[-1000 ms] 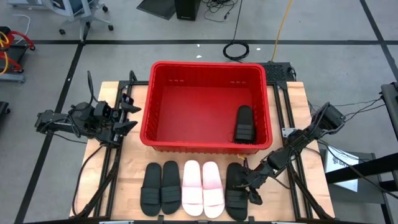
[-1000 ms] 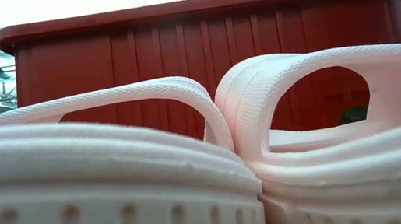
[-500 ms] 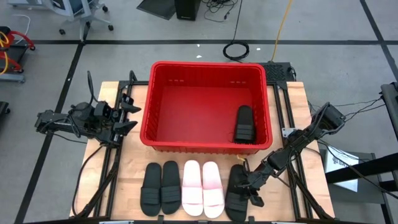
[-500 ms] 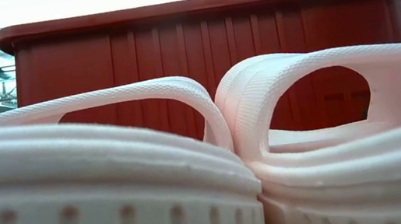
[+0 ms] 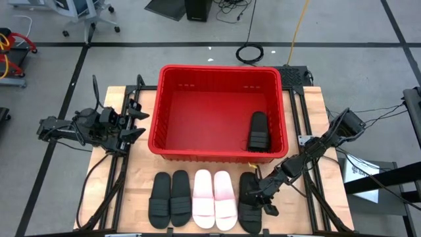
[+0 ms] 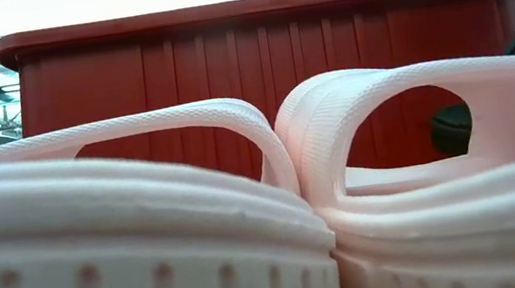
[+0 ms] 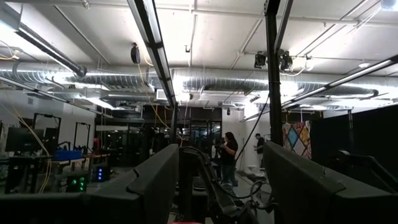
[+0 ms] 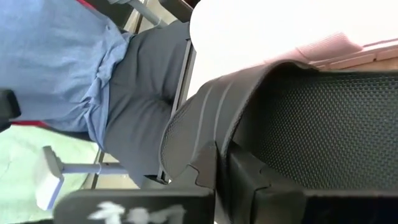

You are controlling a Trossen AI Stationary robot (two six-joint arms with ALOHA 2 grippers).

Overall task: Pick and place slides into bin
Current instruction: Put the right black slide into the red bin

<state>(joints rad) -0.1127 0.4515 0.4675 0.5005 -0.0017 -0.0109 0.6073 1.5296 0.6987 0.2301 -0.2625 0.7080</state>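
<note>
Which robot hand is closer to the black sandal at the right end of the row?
The right one. The right gripper is shut on that black sandal's strap. The left gripper waits open far off, beside the red bin's left wall.

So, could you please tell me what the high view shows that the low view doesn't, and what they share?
Only the high view shows the right gripper shut on the strap of a matte black slide sandal, another black sandal inside the tub, the black pair, and the open left gripper waiting beside the tub. Only the low view shows the white pair's ribbed straps close up. Both show the large red plastic tub and the two white sandals.
</note>
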